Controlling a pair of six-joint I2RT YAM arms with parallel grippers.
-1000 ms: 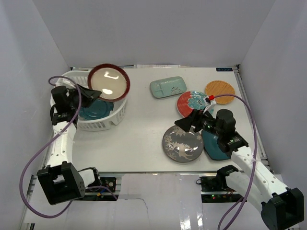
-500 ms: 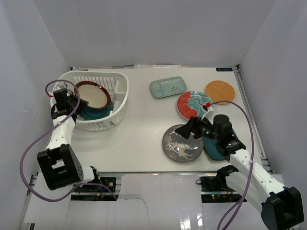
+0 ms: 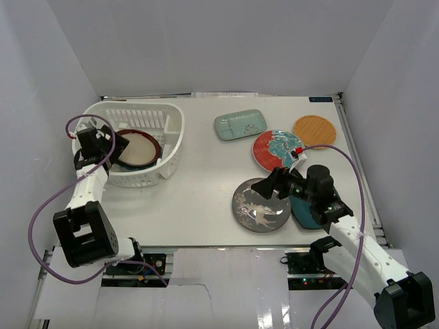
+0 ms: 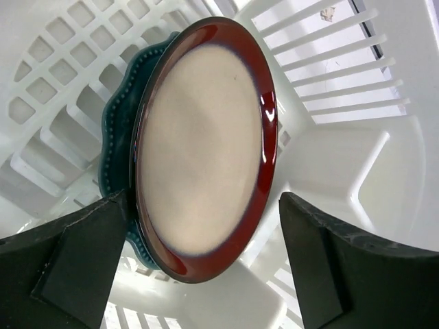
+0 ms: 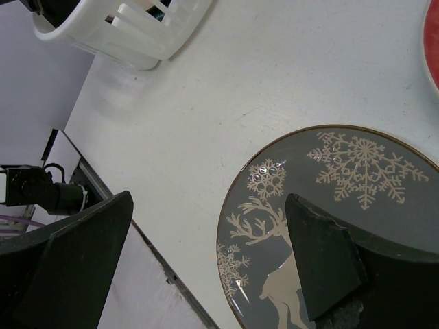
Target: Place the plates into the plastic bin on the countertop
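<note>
Left gripper (image 4: 202, 205) stands spread open inside the bin (image 4: 329, 157). The red-rimmed plate (image 4: 206, 137) lies free between its fingers atop the teal plate (image 4: 113, 130), so two look done. Right gripper (image 5: 209, 202), open too, hovers over the grey plate (image 5: 357, 178). Beyond it on the worktop (image 3: 206, 185) lie floral (image 3: 274, 147), green (image 3: 240, 125) and orange (image 3: 314, 130) plates, and dark-teal (image 3: 303, 207) sits behind under its wrist, leaving five to go.
</note>
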